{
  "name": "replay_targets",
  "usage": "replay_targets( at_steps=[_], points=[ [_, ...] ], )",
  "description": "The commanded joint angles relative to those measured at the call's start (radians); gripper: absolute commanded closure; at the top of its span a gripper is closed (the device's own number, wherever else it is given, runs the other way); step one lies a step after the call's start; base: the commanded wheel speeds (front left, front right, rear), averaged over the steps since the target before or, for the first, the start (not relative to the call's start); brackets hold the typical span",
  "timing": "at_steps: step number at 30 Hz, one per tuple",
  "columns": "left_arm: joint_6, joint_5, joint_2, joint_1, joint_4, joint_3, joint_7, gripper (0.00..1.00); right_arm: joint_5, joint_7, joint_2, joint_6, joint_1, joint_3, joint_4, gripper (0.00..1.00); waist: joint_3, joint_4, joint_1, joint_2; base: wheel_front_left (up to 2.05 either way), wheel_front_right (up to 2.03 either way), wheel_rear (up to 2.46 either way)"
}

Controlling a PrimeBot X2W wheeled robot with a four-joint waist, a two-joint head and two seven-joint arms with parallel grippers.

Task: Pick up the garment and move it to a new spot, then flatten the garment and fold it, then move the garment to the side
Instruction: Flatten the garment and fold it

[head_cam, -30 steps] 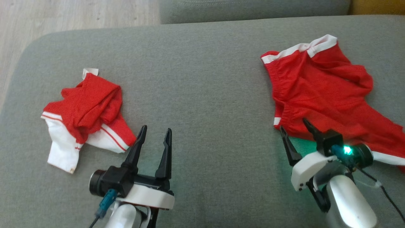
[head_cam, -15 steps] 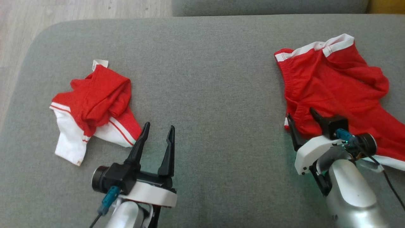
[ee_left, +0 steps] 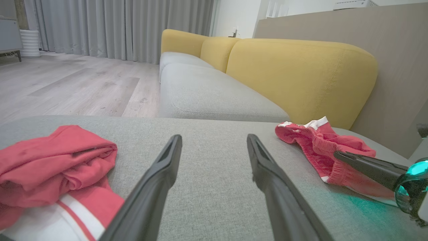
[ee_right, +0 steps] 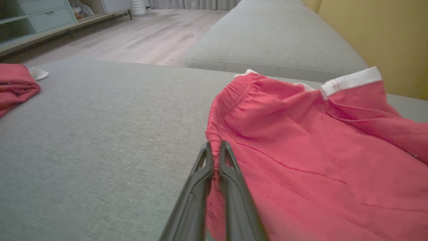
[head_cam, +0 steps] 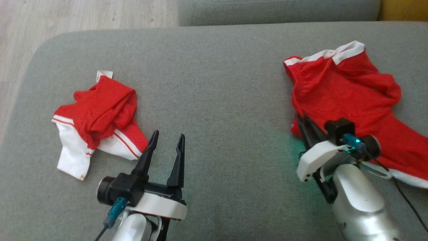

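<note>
Shorts: red shorts (head_cam: 344, 97) lie spread on the right side of the grey seat (head_cam: 214, 83), with white trim at the far edge and the near right.
Grip: the right gripper (ee_right: 214, 147) is pinched tight on the elastic waistband at its near end; a ridge of red cloth stands up between the two fingers.
Right arm: low over the seat, forearm reaching in from the lower right, fingers pointing away and slightly left.
Axis: in the head view the shorts run diagonally, waistband facing the seat's middle, legs trailing to the near right.
Left gripper (head_cam: 168, 134): jaws apart, holding nothing, over bare seat just right of a crumpled red-and-white garment (head_cam: 97, 113).
</note>
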Motion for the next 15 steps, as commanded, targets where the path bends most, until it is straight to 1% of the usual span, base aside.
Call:
replay_targets(
  at_steps=[1,7,15],
  points=[
    [0.002,-0.001,-0.001,-0.025,-0.027,0.041,-0.009,0.00,0.025,-0.015,0.018,-0.001,-0.033,0.051,-0.043,1.00,-0.014,-0.007,0.0000,0.0000,0.00,0.00,0.00],
    [0.003,-0.002,-0.001,-0.004,-0.027,0.045,-0.009,0.00,0.095,0.008,0.018,-0.001,-0.008,0.173,-0.115,1.00,-0.052,-0.015,0.0000,0.0000,0.00,0.00,0.00],
    [0.003,-0.002,-0.001,0.022,-0.035,0.054,-0.009,0.00,0.164,0.093,0.018,-0.001,0.072,0.303,-0.244,1.00,-0.082,-0.002,0.0000,0.0000,0.00,0.00,0.00]
  ],
)
